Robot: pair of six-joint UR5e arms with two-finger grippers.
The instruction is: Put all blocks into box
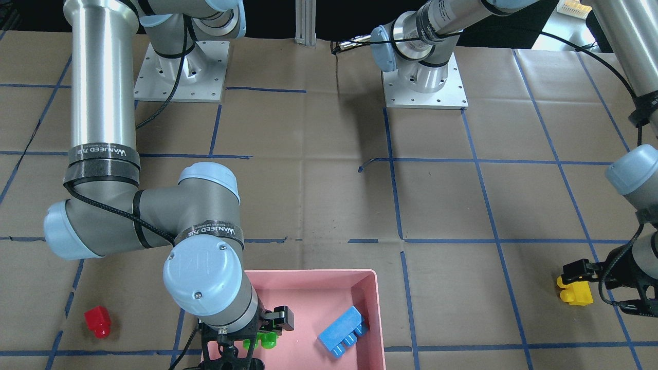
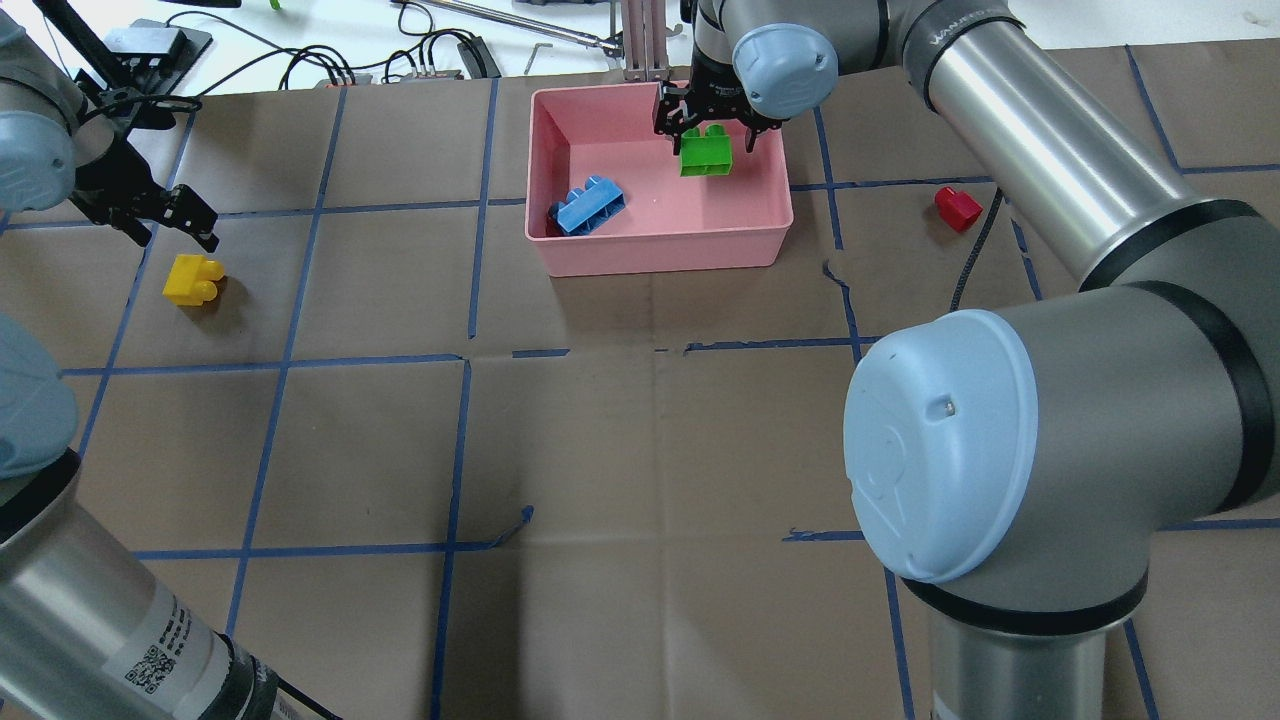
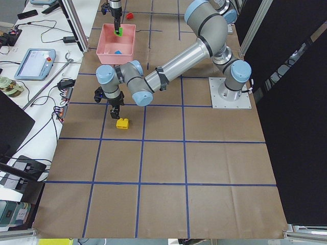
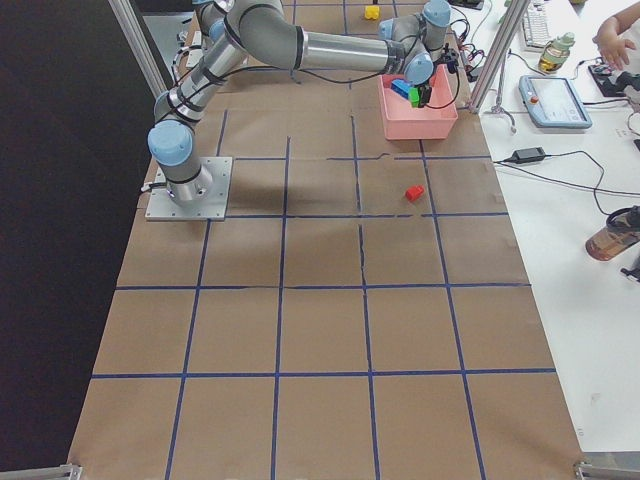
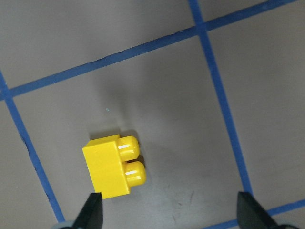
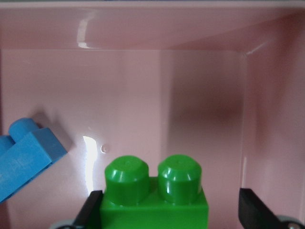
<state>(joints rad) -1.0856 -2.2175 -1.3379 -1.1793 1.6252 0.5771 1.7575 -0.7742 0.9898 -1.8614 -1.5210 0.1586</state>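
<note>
The pink box [image 2: 660, 245] stands at the table's far middle. The light blue block [image 2: 590, 207] lies inside it, also seen in the right wrist view [image 6: 24, 157]. My right gripper [image 2: 706, 135] is open over the box. The green block [image 2: 706, 155] is between its spread fingers, with a clear gap to one finger in the right wrist view [image 6: 155, 191]. I cannot tell if it rests on the box floor. The yellow block [image 2: 194, 280] lies on the table at the left. My left gripper [image 2: 170, 225] is open just above it, with the block [image 5: 112, 167] near one fingertip. The red block [image 2: 957, 208] lies on the table right of the box.
Brown paper with a blue tape grid [image 2: 460, 450] covers the table. Cables and tools [image 2: 430, 55] lie beyond the far edge. My right arm's large elbow [image 2: 960, 440] hangs over the near right of the table.
</note>
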